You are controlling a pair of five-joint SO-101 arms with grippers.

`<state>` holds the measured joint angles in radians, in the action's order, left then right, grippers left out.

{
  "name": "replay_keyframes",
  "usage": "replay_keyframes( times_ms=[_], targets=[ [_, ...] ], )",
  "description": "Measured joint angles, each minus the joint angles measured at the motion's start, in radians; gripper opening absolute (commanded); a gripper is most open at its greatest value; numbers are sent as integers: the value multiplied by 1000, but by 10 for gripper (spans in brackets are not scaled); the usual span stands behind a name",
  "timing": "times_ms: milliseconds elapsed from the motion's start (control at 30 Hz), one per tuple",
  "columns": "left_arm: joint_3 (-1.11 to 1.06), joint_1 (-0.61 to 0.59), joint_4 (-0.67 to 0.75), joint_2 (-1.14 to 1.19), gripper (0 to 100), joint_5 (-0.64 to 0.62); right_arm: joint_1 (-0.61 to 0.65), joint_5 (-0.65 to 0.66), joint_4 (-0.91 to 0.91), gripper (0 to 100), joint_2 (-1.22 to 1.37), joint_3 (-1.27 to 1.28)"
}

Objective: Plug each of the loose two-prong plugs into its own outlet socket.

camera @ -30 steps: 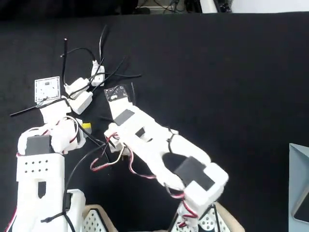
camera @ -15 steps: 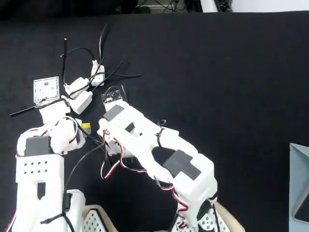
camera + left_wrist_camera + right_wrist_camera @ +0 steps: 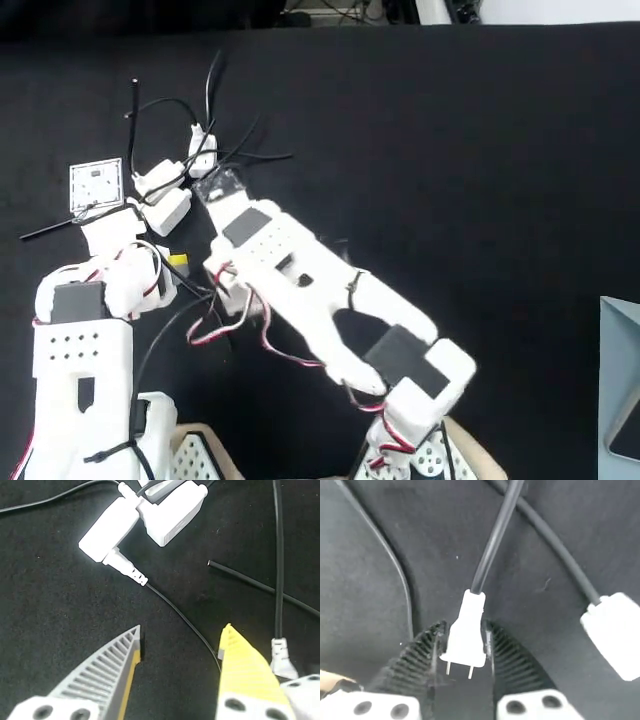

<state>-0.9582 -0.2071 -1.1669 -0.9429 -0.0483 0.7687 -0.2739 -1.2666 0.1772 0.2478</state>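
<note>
a small white two-prong plug [image 3: 465,640] on a black cord sits pinched in the right claw [image 3: 464,628], prongs toward the wrist. a white socket block [image 3: 172,507] lies on the black worktop [image 3: 60,605], a white angled plug [image 3: 105,532] against it. a square white socket plate [image 3: 97,185] lies flat nearby.

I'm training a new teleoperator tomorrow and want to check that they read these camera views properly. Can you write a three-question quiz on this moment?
1. True or false: the left gripper is shut.
2. Multiple choice: what is held by the right gripper? A) a white two-prong plug B) a bare black cable C) nothing
3. Short answer: do the held plug's prongs point towards the gripper's base or away from it?

Key: 1 false, its fingers stand wide apart; 2 A; 3 towards the base, with the cord leading away.
</note>
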Motion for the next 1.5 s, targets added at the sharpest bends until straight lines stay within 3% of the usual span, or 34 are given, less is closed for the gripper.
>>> replay_keyframes(
  times_ms=[200, 800, 1367, 1500],
  targets=[
    [0, 0, 0, 0, 251, 2, -41, 117, 86, 175, -17, 81],
    [0, 0, 0, 0, 251, 3, 12, 130, 12, 164, -20, 81],
    [-8, 0, 0, 0, 252, 3, 11, 130, 115, 162, -3, 144],
    [-8, 0, 0, 0, 252, 3, -21, 138, 118, 101, -3, 155]
  ],
)
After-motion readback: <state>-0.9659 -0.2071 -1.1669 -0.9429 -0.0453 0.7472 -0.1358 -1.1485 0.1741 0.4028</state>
